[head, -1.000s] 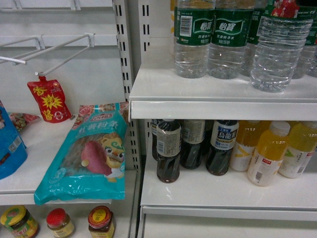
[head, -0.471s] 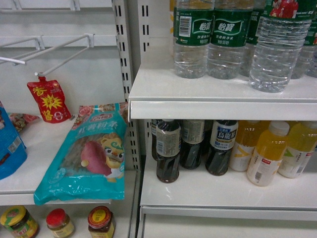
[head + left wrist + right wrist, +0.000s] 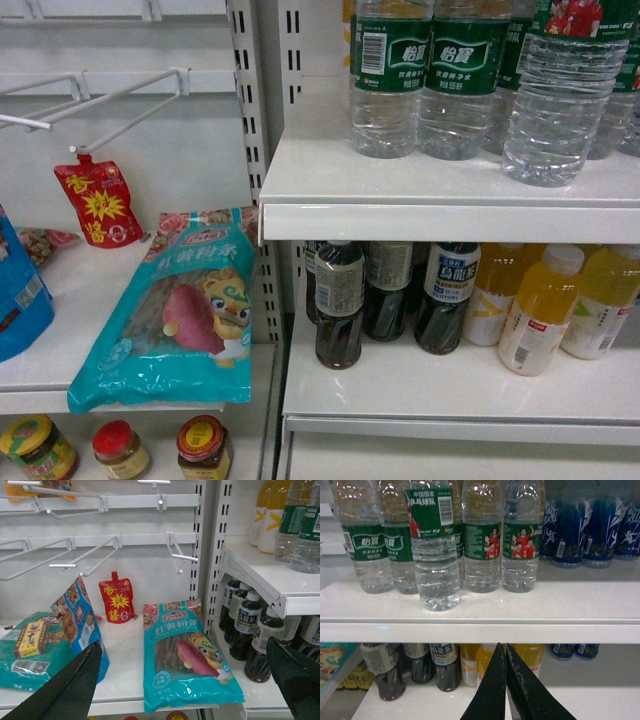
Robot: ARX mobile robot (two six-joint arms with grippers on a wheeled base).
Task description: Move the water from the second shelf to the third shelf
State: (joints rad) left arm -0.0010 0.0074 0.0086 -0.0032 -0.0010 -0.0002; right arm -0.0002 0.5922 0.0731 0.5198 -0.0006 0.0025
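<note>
Upper shelf (image 3: 400,190), white, and lower shelf (image 3: 450,390) beneath it: stock unchanged over the last second. The head view has only drifted slightly and shows no arm, so the move is judged not yet begun. Teal snack bags (image 3: 175,310), two, on the neighbouring bay at 9 o'clock. Water bottles, five countable in the right wrist view, more possibly behind. The water (image 3: 435,575) stands forward of its row near the upper shelf's front edge, at 1 o'clock in the head view, untouched. Dark tea bottles (image 3: 340,305), at least three fronting the lower shelf. Yellow juice bottles (image 3: 545,310), three. Jars (image 3: 203,448), three, at 7 o'clock. Left gripper (image 3: 182,645): fingers spread wide, holding nothing, facing the snack bay. Right gripper (image 3: 505,647): fingers pressed together, empty, below the shelf edge, the water up at 11 o'clock from it.
</note>
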